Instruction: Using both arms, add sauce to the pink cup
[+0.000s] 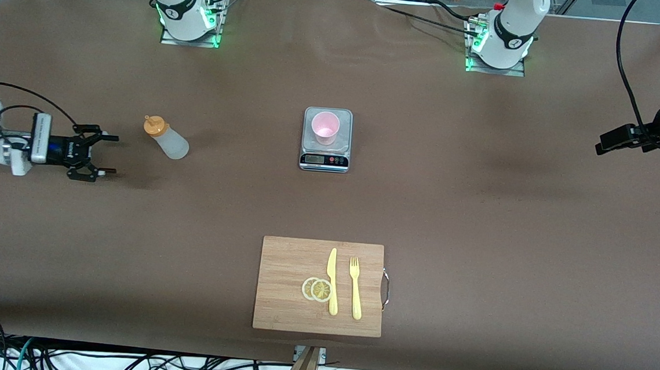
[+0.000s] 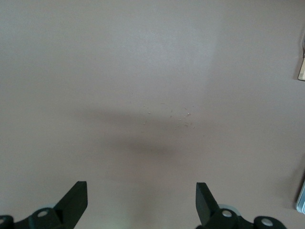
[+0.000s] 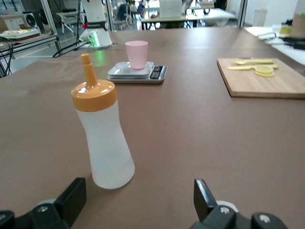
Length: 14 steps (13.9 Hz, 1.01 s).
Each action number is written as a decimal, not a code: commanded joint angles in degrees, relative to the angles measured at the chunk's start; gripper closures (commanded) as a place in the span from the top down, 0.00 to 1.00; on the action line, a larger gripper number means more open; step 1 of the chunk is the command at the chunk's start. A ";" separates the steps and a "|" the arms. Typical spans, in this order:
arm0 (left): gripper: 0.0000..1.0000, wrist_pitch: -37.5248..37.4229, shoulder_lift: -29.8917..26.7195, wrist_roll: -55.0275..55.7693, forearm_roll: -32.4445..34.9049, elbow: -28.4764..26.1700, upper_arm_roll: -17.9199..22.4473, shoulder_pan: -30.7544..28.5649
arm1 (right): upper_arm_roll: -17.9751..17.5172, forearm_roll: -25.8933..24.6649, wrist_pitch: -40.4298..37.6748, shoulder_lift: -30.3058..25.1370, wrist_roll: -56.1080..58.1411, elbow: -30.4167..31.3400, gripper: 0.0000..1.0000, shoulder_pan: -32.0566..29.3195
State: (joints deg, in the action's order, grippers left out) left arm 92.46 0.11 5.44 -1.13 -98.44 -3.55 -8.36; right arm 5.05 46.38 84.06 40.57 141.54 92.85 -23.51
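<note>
Currently right gripper [image 1: 102, 158] sits low at the right arm's end of the table, fingers apart, nothing held, pointing at the sauce [image 1: 166, 138], which stands upright just beside it. Mid-table, pink cup [image 1: 325, 127] stands upright on a scale [image 1: 324, 160]; display unreadable. Cutting board [image 1: 288, 286], nearer the camera, carries lemon slices [image 1: 317, 289], knife [image 1: 332, 281], fork [image 1: 355, 288]. Left gripper [image 2: 141, 202] hangs over bare table [image 2: 143, 71] at the left arm's end, fingers spread; probably waiting. No legible writing.
</note>
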 commanded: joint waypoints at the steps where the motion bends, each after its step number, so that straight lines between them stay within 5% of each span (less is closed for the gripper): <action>1: 1.00 0.53 0.07 0.44 -1.86 0.18 0.04 0.01 | -0.30 -3.83 -1.36 -1.63 -12.65 -7.30 1.00 0.13; 14: 1.00 0.61 0.16 0.44 -1.86 0.26 0.04 0.10 | -0.21 -16.12 -0.05 -4.79 -74.87 -29.21 1.00 18.31</action>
State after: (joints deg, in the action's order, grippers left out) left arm 92.64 0.21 5.45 -1.13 -98.44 -3.60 -8.36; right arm 4.42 33.48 84.04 36.32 74.73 66.10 -7.89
